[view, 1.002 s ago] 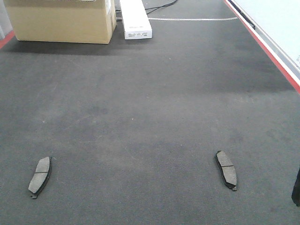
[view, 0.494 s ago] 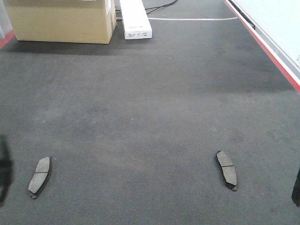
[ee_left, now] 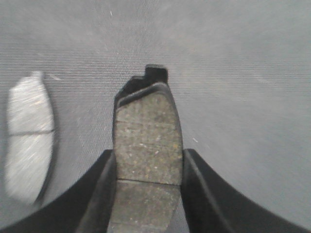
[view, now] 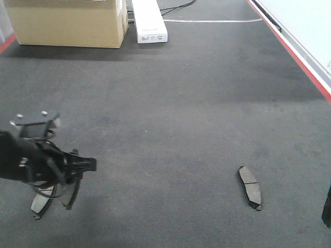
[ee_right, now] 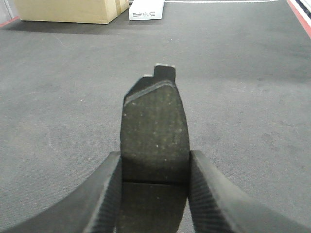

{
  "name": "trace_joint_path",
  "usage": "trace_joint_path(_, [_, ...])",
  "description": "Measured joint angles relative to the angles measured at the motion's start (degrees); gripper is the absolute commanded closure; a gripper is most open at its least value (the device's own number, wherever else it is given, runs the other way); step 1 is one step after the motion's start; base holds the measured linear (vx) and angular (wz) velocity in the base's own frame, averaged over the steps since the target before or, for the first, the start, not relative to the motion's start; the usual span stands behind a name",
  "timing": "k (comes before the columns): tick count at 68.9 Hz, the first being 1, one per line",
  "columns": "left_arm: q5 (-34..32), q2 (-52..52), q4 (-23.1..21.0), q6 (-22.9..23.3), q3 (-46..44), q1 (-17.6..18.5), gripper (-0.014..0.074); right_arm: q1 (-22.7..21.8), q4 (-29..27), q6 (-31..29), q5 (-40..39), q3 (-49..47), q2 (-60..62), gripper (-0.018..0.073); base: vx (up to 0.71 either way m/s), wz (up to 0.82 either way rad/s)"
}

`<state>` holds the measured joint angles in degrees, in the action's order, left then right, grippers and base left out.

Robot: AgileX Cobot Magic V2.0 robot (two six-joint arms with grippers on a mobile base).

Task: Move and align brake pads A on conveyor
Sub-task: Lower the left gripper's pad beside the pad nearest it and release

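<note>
left wrist view shows the left gripper point(ee_left: 148, 194) very close, its two black fingers point(ee_left: 99, 194) pressed on the sides of a brake pad point(ee_left: 148, 145). this held pad points away, with its little end tab at the far tip. just to the left of it, another pad point(ee_left: 29, 141) lies flat on the grey belt. that one looks pale and blurry.

right wrist view shows the right gripper point(ee_right: 154, 194) doing the same thing. its fingers point(ee_right: 104, 194) squeeze a dark pad point(ee_right: 154, 136) between them, tab at the far end. the belt point(ee_right: 243, 121) lies below the pad, and the pad does not touch it.

front view shows the conveyor point(view: 170, 103), wide and dark, with a red stripe along its right edge. at the near left, the left arm point(view: 26, 160) reaches in from the side. its gripper point(view: 72, 178) holds a pad roughly flat, right beside the pad lying flat point(view: 41, 201) on the belt. at the near right, one more pad point(view: 250, 187) lies flat, well apart from the left ones. a bit of something black point(view: 327, 206) shows at the right edge.

far back on the belt stand a cardboard box point(view: 67, 23) and a long white box point(view: 149, 20) next to it.
</note>
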<state>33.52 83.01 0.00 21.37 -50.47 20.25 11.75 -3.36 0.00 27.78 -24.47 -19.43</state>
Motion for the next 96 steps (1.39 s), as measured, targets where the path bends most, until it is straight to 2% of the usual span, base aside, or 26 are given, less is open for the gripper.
trace_joint_path(10, [-3.42,6.73,-1.0,0.0,0.03,0.0,0.0524,0.0,0.0,0.0,0.0,0.0,0.0,0.0564,0.0,0.0])
trace_joint_path(19, [-5.59,10.95,-1.29,0.0,0.03,0.0,0.0451,0.0,0.0,0.0,0.0,0.0,0.0,0.0564,0.0,0.0])
trace_joint_path(36, [-7.23,14.35,-1.36,0.0,-2.03,0.0,0.0196,0.0,0.0,0.0,0.0,0.0,0.0,0.0564,0.0,0.0])
trace_joint_path(45, [-6.9,14.73,-1.36,0.0,-3.95,0.0,0.0118,0.0,0.0,0.0,0.0,0.0,0.0,0.0564,0.0,0.0])
trace_joint_path(59, [-3.2,14.19,-1.05,-1.03,-5.79,0.0,0.0111,0.0,0.0,0.0,0.0,0.0,0.0,0.0564,0.0,0.0])
trace_joint_path(69, [-1.29,9.18,0.0,-1.27,-5.73,0.01,0.0111,0.0,0.0,0.0,0.0,0.0,0.0,0.0564,0.0,0.0])
trace_joint_path(83, [-0.77,-3.88,2.27,-1.28,-1.44,1.01,0.0111,0.0,0.0,0.0,0.0,0.0,0.0,0.0564,0.0,0.0])
trace_joint_path(96, [-1.22,-20.5,3.4,-1.46,6.37,2.28,0.0111,0.0,0.0,0.0,0.0,0.0,0.0,0.0564,0.0,0.0])
